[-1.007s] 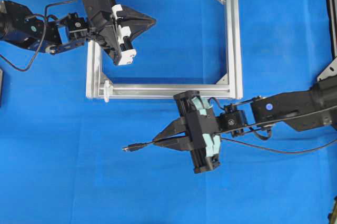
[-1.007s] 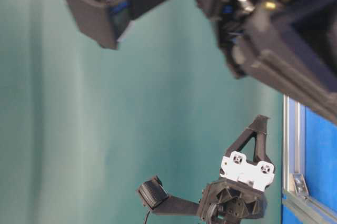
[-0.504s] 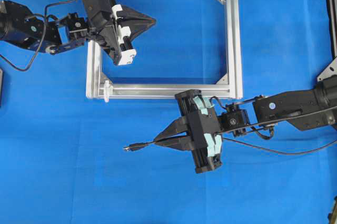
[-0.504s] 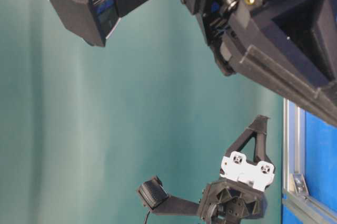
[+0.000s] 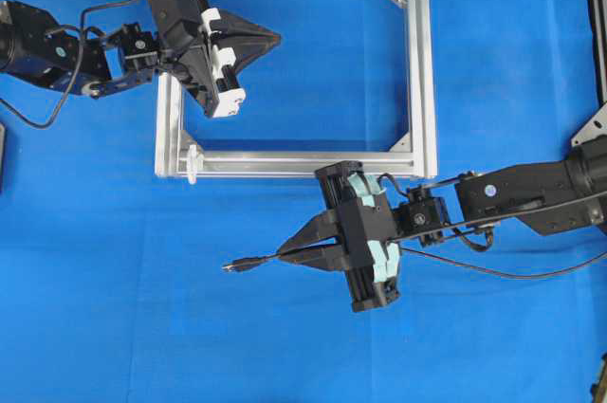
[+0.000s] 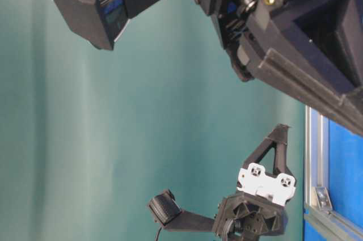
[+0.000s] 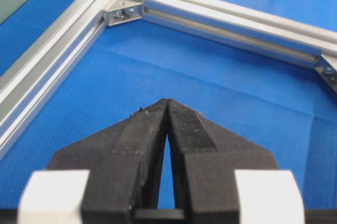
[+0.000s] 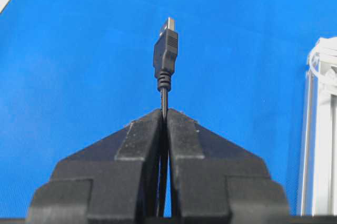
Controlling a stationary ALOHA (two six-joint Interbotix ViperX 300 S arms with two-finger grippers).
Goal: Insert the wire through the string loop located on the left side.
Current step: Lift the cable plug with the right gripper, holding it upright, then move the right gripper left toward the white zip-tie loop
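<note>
Two grippers, and basically nothing's different from half a second back. Compared with a full second ago, the right arm sits a hair further right in the overhead view, and the table-level view, blurry then, has gone sharp.

Nearest the bottom of the overhead shot, the right gripper (image 5: 281,256) is clamped on the wire (image 5: 254,263), with the plug tip (image 5: 230,267) poking out past the fingertips toward the left. The wrist view shows it nicely: wire pinched between the two pads (image 8: 138,139), plug (image 8: 166,47) sticking straight out over the blue cloth (image 5: 114,327). The rest of the wire trails off right under the arm.

Further up is the frame (image 5: 422,71), flat on the cloth. The loop (image 5: 191,162) is at its lower-left corner, well apart from the plug, up and to the left of it; nothing's threaded.

Farthest back, the left gripper (image 5: 275,39) hasn't budged: pinched shut on nothing, hanging over the frame's upper-left part, tips pointing right.
</note>
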